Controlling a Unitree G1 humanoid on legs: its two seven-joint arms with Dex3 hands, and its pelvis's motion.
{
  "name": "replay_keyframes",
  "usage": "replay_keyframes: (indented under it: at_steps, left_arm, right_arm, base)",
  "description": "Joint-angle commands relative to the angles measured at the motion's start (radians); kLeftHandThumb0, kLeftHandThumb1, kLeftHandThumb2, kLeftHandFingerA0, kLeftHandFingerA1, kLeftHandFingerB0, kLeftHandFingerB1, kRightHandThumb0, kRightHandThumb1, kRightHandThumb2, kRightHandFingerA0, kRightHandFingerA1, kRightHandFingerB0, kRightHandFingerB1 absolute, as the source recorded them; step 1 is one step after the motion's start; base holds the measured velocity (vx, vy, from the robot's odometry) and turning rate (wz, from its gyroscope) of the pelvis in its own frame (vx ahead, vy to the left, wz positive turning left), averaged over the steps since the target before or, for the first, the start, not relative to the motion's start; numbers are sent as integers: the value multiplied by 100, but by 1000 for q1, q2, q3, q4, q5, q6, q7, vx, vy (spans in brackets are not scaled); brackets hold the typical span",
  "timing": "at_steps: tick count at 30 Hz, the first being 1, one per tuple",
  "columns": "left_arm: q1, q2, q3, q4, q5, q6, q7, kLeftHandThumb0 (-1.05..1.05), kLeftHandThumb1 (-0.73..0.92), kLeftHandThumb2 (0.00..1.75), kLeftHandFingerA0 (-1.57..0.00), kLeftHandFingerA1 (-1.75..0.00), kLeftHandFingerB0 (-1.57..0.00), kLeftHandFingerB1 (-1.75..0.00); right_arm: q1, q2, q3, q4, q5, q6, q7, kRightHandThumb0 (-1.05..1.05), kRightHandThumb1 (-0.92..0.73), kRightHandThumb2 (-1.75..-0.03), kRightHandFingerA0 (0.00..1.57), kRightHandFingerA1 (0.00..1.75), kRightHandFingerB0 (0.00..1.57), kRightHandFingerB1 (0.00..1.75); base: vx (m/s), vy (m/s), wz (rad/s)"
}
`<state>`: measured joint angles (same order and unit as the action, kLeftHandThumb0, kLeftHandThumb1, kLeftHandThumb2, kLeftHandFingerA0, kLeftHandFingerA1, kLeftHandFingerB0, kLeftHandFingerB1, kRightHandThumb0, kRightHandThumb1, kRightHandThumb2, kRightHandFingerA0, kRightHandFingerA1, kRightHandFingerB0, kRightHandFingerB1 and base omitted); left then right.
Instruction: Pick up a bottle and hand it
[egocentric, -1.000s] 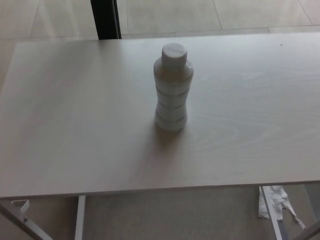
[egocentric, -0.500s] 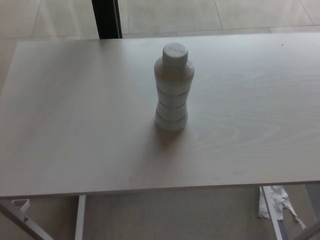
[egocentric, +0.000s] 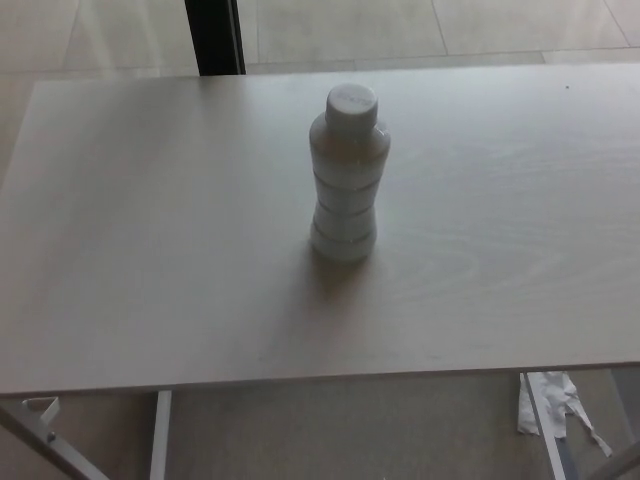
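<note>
A pale ribbed bottle with a white cap stands upright near the middle of the light wooden table. It is waisted in the middle and casts a soft shadow toward the front. Neither of my hands shows in the head view, and no arm reaches into the picture.
The table's front edge runs across the bottom of the view, with white legs below it. A crumpled white scrap lies on the floor at the lower right. A dark post stands behind the table's far edge.
The whole picture has shifted very slightly to the right, so the camera moved a touch. The bottle stands where it was.
</note>
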<state>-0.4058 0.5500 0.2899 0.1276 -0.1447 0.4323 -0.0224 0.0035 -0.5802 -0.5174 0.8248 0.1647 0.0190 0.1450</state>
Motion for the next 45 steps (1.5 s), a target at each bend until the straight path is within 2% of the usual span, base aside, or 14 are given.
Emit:
replay_keyframes:
  at_steps: [1,3,4,5,6,8,11,12,18,24,34,41,42,45]
  left_arm:
    - [-85,-46,-199,-63,-5,42,-175,-83,61,60,-16,-46,-11,-27]
    - [-106,-52,-240,-54,10,20,-189,-87,62,59,-20,-47,-10,-26]
    - [-115,-57,-258,-50,11,16,-203,-86,48,90,-15,-52,-6,-28]
    - [-120,-58,-267,-49,10,18,-209,-85,47,89,-11,-52,-7,-27]
    - [-128,-58,-286,-45,11,16,-225,-78,45,94,-7,-53,0,-20]
    - [-149,-62,-318,-26,10,17,-256,-82,46,94,-5,-38,-7,-11]
    - [-186,-84,-372,10,6,40,-301,-83,47,92,-5,-32,-7,-10]
    - [-186,-87,-386,7,7,49,-308,-87,50,93,-5,-28,-10,-6]
    - [-195,-130,-452,31,37,57,-316,-87,47,93,0,-17,-3,-1]
    - [-232,-186,-517,113,73,49,-330,-83,43,90,0,-13,-1,-4]
    - [-260,-293,-578,221,113,33,-332,-69,34,86,-2,-33,0,-15]
    - [-305,-345,-585,287,144,9,-321,-69,35,86,-3,-36,-1,-16]
    - [-309,-358,-583,301,150,-1,-308,-86,48,62,-3,-42,0,-26]
    - [-307,-363,-576,306,156,-6,-309,-86,48,62,-3,-42,0,-26]
  right_arm:
    - [-2,-16,24,-8,-6,-6,12,-90,-45,-54,24,91,22,101]
    - [-12,-15,32,-5,-9,-2,5,-69,-26,-88,15,69,36,83]
    - [-19,-15,34,1,-8,3,1,-85,-43,-53,26,89,26,97]
    - [-20,-14,35,1,-8,4,-1,-67,-26,-88,21,71,37,83]
    - [-23,-15,38,5,-7,1,-1,-85,-43,-54,30,91,26,97]
    - [-26,-16,43,12,-8,-6,-1,-87,-43,-54,30,91,28,97]
    - [-30,-18,47,19,-6,-14,5,-70,-27,-88,21,71,40,84]
    - [-32,-20,49,24,-7,-18,5,-87,-44,-55,29,92,28,96]
    - [-44,-23,57,44,-9,-31,3,-82,-30,-89,26,76,43,89]
    - [-45,-31,63,38,-7,-36,6,-89,-43,-55,33,94,32,97]
    - [-58,-22,66,45,-8,-49,-11,-77,-29,-89,27,74,42,82]
    - [-62,-21,62,37,3,-60,-5,-85,-44,-53,31,91,32,74]
    - [-69,-23,59,46,7,-60,-2,-80,-32,-89,28,77,36,71]
    - [-74,-25,62,52,4,-63,-2,-80,-32,-89,28,77,36,71]
  base:
    - [0,0,0]
    - [0,0,0]
    - [0,0,0]
    - [0,0,0]
    - [0,0,0]
    - [0,0,0]
    - [0,0,0]
    - [0,0,0]
    - [0,0,0]
    - [0,0,0]
    - [0,0,0]
    - [0,0,0]
    - [0,0,0]
    - [0,0,0]
